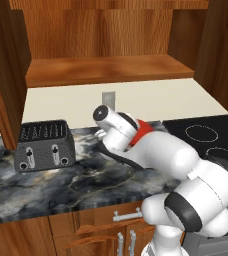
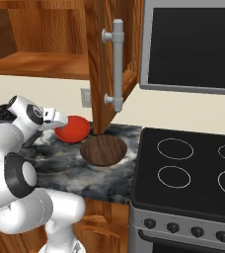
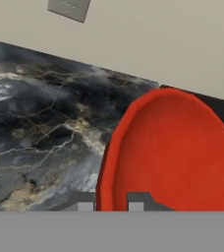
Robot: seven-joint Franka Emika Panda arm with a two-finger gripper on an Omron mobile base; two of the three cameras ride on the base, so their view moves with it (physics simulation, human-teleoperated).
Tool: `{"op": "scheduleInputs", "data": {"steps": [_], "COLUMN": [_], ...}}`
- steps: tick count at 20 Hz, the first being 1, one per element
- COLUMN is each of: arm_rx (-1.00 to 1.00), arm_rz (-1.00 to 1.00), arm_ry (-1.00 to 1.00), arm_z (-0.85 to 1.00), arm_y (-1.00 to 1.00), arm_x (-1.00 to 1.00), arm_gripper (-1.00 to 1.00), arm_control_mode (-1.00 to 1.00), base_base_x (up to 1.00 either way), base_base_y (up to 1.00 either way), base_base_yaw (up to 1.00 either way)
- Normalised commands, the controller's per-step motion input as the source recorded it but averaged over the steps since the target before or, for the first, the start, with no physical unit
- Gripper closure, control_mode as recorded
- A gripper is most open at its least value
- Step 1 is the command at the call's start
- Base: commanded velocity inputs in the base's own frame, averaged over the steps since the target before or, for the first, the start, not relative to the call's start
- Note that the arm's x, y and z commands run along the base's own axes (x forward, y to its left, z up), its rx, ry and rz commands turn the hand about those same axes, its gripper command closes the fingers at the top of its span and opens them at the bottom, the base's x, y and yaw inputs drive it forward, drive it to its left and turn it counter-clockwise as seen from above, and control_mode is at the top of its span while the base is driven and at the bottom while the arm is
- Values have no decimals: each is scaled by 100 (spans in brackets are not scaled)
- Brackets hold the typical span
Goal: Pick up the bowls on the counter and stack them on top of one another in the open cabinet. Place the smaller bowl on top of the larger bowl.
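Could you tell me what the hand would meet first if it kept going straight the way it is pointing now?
Probably nothing new: the hand already straddles the near rim of the red bowl, one fingertip either side. Pushing on would most likely press against that rim.

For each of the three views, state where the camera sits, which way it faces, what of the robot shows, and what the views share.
Left base view: behind the arm on its left, facing the open reddish-brown wooden cabinet and black toaster; white arm at lower right.
Right base view: behind on its right, facing the wide dark brown wood-grain bowl and black stovetop; arm at lower left.
Hand view: on the hand, looking along the claw, whose tips straddle the rim.
All share the small glossy red bowl and the dark veined marble counter.
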Motion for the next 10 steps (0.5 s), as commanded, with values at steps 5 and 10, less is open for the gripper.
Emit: {"op": "scheduleInputs", "data": {"steps": [5, 10], "arm_rx": [-2, -3], "arm_rz": [0, 0], "arm_ry": [0, 3], "arm_z": [6, 0], "arm_y": [-14, -22], "arm_x": [-18, -25], "arm_gripper": [100, 100], "arm_control_mode": [-100, -100], "base_base_x": [0, 0], "base_base_y": [0, 0], "base_base_yaw": [0, 0]}}
